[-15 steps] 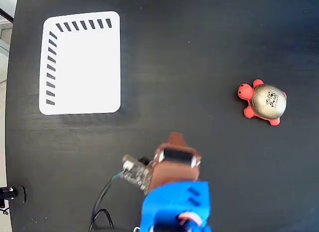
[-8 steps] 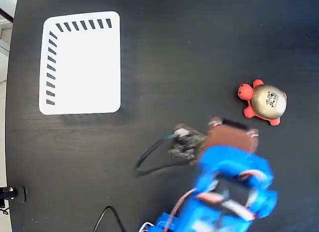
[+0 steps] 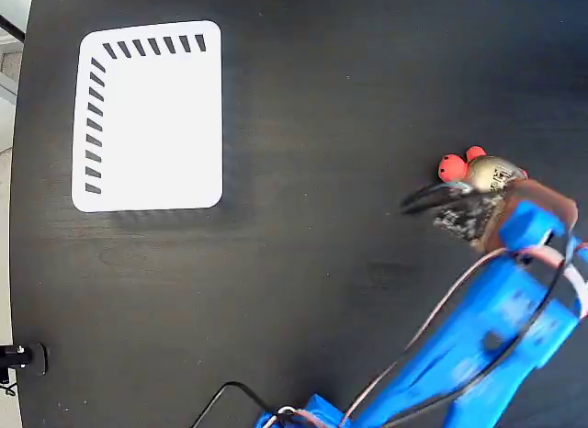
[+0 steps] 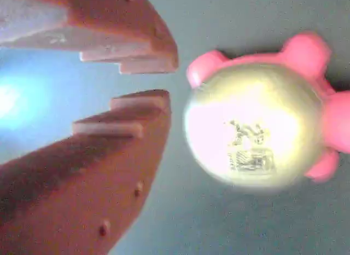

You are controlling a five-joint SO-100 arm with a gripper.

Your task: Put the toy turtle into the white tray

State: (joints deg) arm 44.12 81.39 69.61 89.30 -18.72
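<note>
Right now I see the toy turtle [image 4: 257,132] sitting on the dark desk [image 3: 322,125] at the right of the fixed view, its shell [image 3: 489,174] and red-orange head just showing beyond the blue arm [image 3: 496,318]. Through the wrist camera my jaws are slightly parted with only a narrow gap between their tips, holding nothing, and the turtle lies just beside those tips, outside the gap, one pink leg nearest them. Well apart on the desk, at the upper left of the fixed view, the white tray [image 3: 147,116] holds nothing.
</note>
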